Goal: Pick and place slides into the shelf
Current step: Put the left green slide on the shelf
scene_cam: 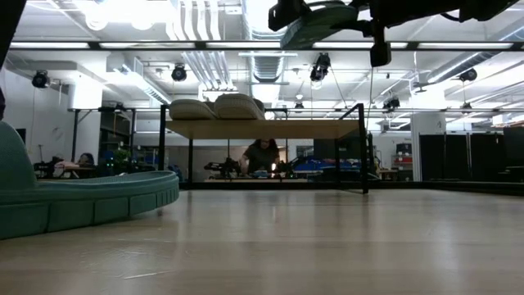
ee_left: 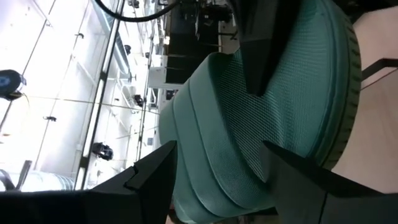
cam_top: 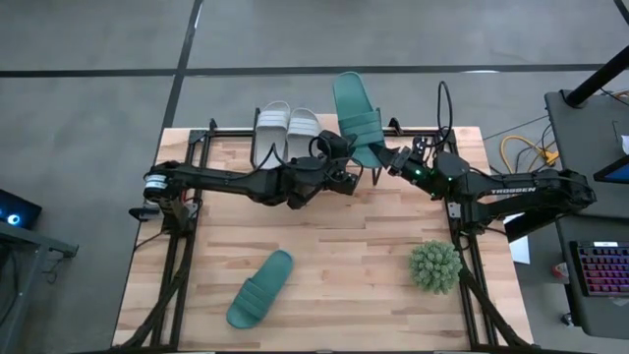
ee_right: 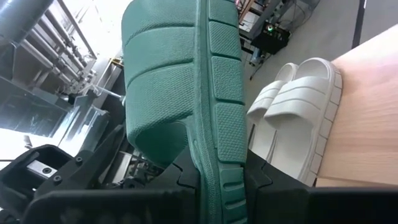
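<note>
One teal slide [cam_top: 357,118] pinched edge-on in the right pincer [cam_top: 386,157] above the shelf [cam_top: 462,138] (left pincer [cam_top: 346,169] wide beside it); risks twisting loose, knocking the white pair [cam_top: 287,130].

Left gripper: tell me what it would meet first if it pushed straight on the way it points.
The left gripper, jaws open, points straight at the raised teal slide that the right gripper holds by its edge. It would likely meet that slide's strap first; the gap is hard to judge.

Matt, fine-textured teal foam slide [ee_right: 211,93], smooth pale foam pair [ee_right: 298,106], light wood-grain shelf [ee_right: 367,112] top.
</note>
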{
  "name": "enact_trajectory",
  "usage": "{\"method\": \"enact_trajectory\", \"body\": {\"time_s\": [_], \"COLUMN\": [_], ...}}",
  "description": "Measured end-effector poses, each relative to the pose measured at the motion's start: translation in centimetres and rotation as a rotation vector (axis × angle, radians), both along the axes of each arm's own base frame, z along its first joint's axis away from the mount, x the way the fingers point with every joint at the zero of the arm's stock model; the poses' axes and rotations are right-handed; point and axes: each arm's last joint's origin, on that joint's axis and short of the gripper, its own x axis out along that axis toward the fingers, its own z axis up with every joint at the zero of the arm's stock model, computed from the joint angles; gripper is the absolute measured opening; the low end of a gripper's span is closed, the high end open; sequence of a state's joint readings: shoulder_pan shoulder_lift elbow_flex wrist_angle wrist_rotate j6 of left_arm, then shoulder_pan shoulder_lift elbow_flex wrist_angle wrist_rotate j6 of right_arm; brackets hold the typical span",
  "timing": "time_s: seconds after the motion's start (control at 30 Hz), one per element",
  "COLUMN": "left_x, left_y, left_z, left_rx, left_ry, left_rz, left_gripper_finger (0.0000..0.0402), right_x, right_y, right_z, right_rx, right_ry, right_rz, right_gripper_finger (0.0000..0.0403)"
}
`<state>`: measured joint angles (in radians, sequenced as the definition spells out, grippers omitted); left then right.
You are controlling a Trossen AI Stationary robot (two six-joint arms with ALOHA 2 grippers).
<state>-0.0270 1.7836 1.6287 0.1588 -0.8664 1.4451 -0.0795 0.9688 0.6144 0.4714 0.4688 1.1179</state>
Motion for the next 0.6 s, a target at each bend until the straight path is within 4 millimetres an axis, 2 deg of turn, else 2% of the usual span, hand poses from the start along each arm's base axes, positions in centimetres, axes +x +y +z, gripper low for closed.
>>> {"method": "enact_trajectory", "body": {"time_s": [0.6], "left_x": [-0.07], "left_y": [0.03], "left_z": [0.46], "left_rx": [0.034], "left_ry": [-0.005], "left_rz": [0.023], "left_gripper_finger": [0.0212], "right_x": [0.02], "right_y": [0.10], "right_z": [-0.07], "right_rx": [-0.001], "right_ry": [0.011], "right_rz": [0.007], "right_gripper_finger": [0.0038]}}
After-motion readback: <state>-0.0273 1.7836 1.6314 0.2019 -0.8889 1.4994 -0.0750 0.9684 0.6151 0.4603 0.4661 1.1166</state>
